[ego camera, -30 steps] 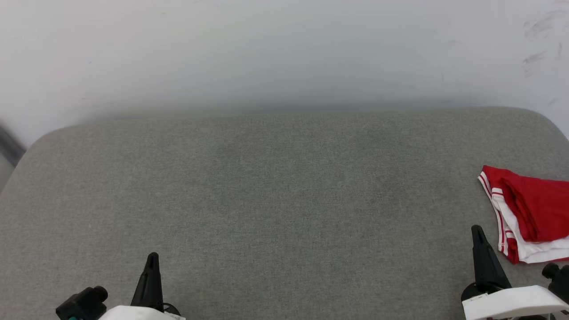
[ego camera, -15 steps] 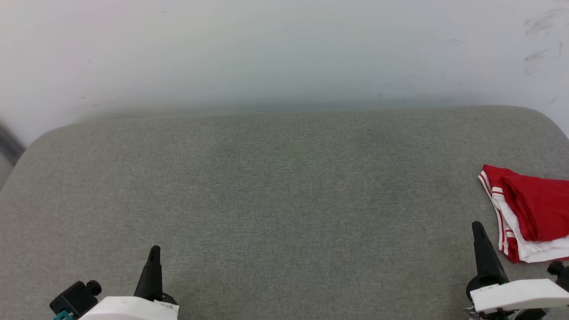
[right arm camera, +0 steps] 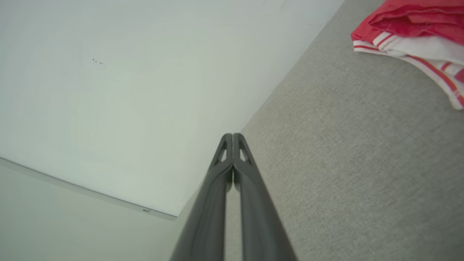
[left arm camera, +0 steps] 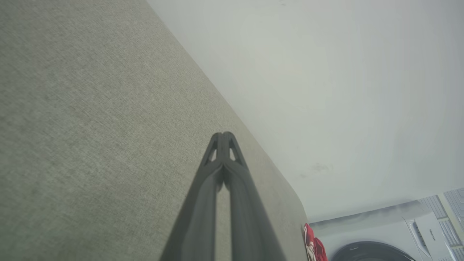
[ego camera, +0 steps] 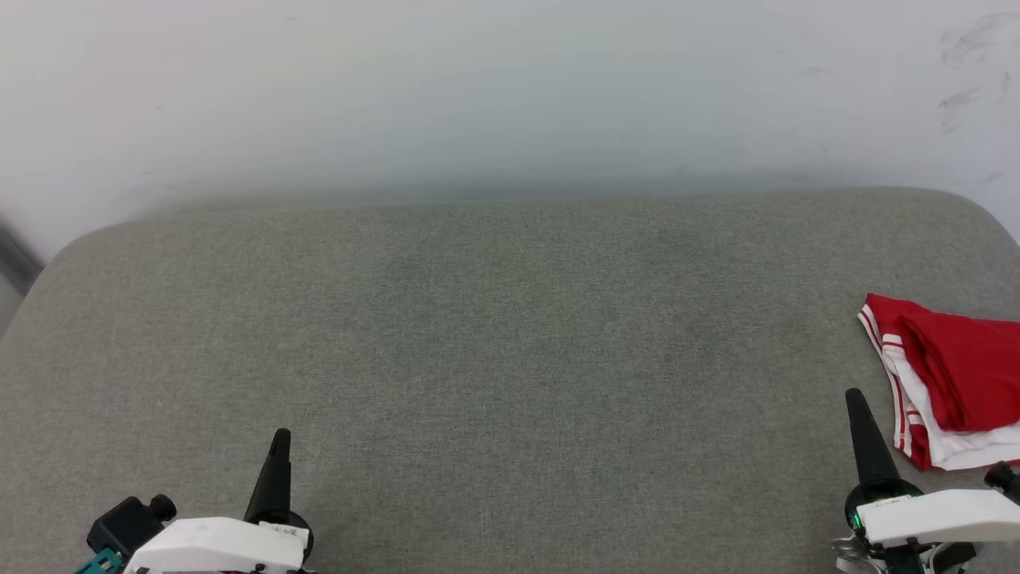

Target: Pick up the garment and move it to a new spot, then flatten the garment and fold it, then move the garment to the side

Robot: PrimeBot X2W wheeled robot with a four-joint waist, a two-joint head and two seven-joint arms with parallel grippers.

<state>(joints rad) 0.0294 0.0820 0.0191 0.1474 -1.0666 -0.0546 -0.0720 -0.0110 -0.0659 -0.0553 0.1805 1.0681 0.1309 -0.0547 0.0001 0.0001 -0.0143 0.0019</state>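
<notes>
Surface point(ego camera: 510, 359): broad, covered in grey-green woven cloth, corners rounded, the weave showing a little darker in patches toward the middle. Its far edge runs along a pale, off-white wall point(ego camera: 510, 88) with a soft shadow along the join. The wall is plain apart from faint dark scuffs point(ego camera: 968, 44) at the upper right of the head view. A dark strip point(ego camera: 11, 259) shows at the far left, beside the surface's rounded corner. The right wrist view picks up a thin seam point(right arm camera: 90, 194) low on the wall and a few tiny specks point(right arm camera: 98, 61) higher up. In the left wrist view, past the surface's far corner, stands a white appliance point(left arm camera: 429, 232) with a dark round door and a lettered panel. The garment point(ego camera: 956, 375) lies on the surface at its right side, a folded bundle with red on top, a white layer beneath and red-striped trim along the left edge, cut off by the head view's right border. The right pincer point(ego camera: 855, 396) sits just left of it — near, not touching — fingers pressed together, nothing between them. The left pincer point(ego camera: 280, 436) is well apart at the lower left over bare cloth, fingers likewise together and empty.
</notes>
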